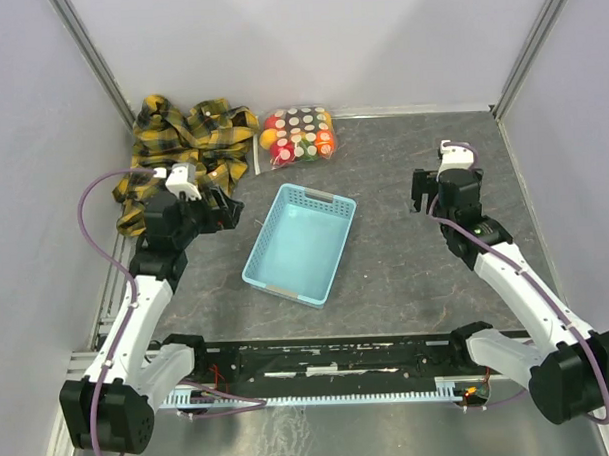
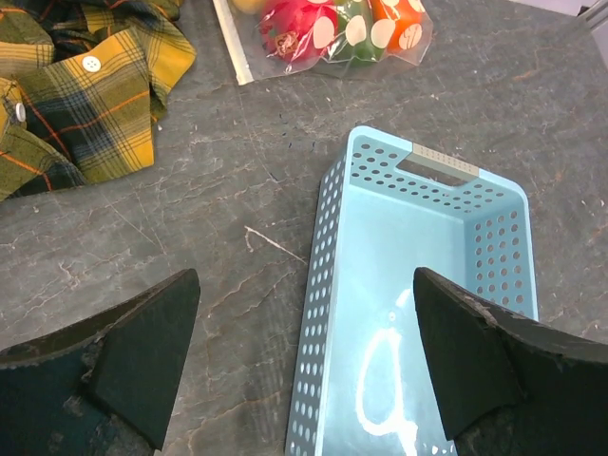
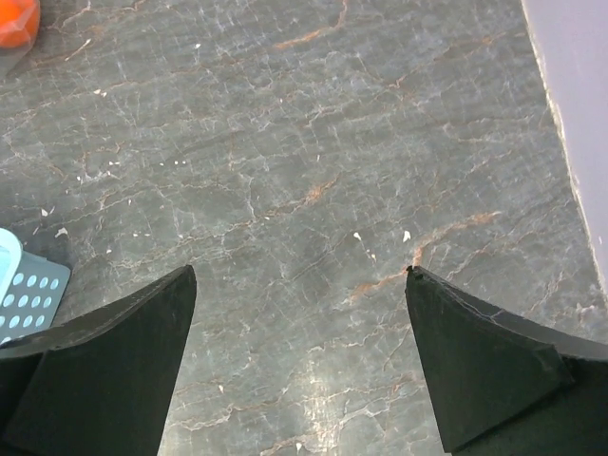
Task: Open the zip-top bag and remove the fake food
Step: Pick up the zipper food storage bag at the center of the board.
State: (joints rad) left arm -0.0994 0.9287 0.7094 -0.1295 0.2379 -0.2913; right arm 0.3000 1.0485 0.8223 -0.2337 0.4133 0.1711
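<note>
The zip-top bag (image 1: 297,135), clear with white oval dots, lies at the back of the table with its white zip strip (image 2: 233,43) toward the left. Inside it sits the fake food (image 2: 328,24): red, green, orange and yellow pieces. An orange piece also shows at the corner of the right wrist view, fake food (image 3: 16,21). My left gripper (image 1: 222,208) hovers open over the table left of the basket, well short of the bag, nothing between its fingers (image 2: 133,356). My right gripper (image 1: 424,190) is open over bare table at the right, far from the bag.
A light blue slotted basket (image 1: 276,274) stands empty in the middle of the table. A yellow and dark plaid shirt (image 1: 186,142) is bunched at the back left, beside the bag. Grey walls close the table at the back and both sides.
</note>
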